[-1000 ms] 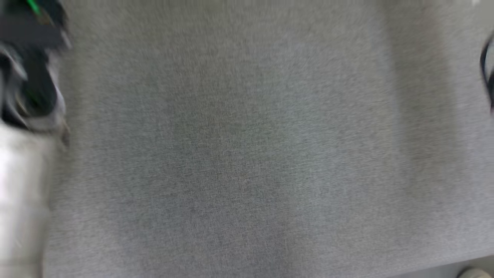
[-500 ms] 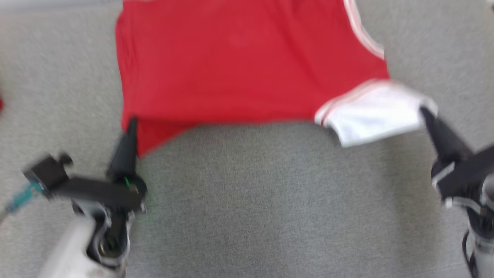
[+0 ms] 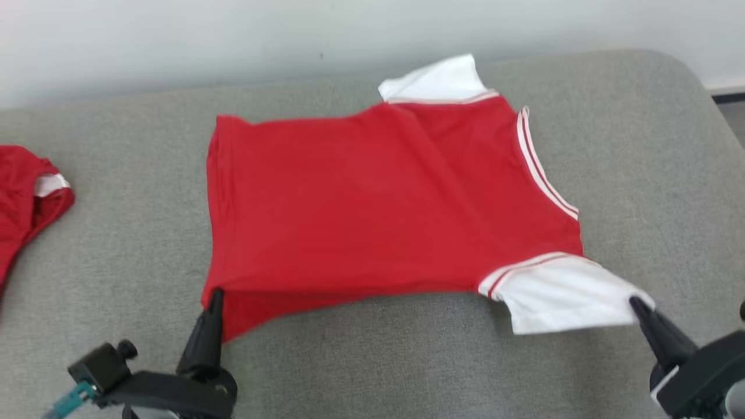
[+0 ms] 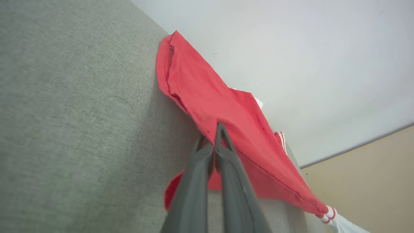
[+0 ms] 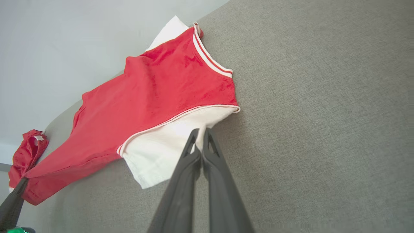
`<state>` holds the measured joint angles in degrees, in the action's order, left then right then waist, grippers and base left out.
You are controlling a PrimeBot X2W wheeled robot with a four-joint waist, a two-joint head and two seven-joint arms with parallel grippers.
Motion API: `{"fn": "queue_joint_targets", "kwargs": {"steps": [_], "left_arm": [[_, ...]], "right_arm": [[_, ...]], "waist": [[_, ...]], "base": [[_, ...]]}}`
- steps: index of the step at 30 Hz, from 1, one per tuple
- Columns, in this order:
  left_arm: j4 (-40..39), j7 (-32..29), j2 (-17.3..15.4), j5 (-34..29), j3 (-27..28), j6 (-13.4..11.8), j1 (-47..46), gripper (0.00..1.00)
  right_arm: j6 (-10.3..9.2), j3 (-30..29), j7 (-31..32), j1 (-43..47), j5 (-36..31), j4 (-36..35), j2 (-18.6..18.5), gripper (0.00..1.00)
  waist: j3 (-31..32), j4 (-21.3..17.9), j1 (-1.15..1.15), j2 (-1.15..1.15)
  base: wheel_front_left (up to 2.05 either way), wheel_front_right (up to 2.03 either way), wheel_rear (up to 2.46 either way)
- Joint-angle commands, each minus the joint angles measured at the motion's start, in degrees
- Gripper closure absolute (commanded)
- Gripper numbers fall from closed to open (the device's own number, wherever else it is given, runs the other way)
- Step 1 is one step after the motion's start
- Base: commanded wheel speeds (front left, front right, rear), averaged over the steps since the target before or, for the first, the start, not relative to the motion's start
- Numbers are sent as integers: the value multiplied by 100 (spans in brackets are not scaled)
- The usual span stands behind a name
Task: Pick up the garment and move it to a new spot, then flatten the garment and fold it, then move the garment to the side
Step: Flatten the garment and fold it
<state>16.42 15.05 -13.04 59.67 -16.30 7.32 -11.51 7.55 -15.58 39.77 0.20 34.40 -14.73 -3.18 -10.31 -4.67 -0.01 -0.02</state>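
Here, your left gripper (image 3: 216,293) pinches the hem corner of the garment (image 3: 372,198), jaws pressed together; your right gripper (image 3: 635,302) pinches its white sleeve (image 3: 559,291). It lies spread on the grey cushion (image 3: 407,361) beyond both.

The head camera has lifted and steadied; the whole garment (image 3: 372,203), the wall (image 3: 174,41) and another red cloth (image 3: 23,198) now show.
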Motion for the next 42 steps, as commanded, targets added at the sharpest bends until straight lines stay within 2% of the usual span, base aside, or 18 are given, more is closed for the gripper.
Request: {"fn": "queue_joint_targets", "kwargs": {"steps": [1,9,20,29,37,42], "left_arm": [[-10,14,1,-131,-12,-25,133,100],[95,14,142,-519,167,-113,635,100],[139,-43,-20,-949,-89,-241,1005,100],[-165,-87,-52,-926,-181,-187,907,100],[-67,-179,-44,-967,-282,-136,560,100],[32,-224,0,-932,-333,-121,308,100]], "right_arm": [[-11,-37,119,155,-77,-58,21,100],[-11,-88,652,897,203,-51,29,100],[-11,-182,1139,1514,152,-132,29,100],[-11,-148,774,1068,89,-96,31,100],[-11,0,500,353,-47,135,33,100],[-11,20,95,-188,102,351,27,100]], "waist": [[167,70,1,2],[394,53,1,2],[519,-5,1,2],[493,60,1,2],[454,169,1,2],[361,200,1,2]], "base": [[0,0,0],[0,0,0],[0,0,0],[0,0,0],[0,0,0],[0,0,0]]}}
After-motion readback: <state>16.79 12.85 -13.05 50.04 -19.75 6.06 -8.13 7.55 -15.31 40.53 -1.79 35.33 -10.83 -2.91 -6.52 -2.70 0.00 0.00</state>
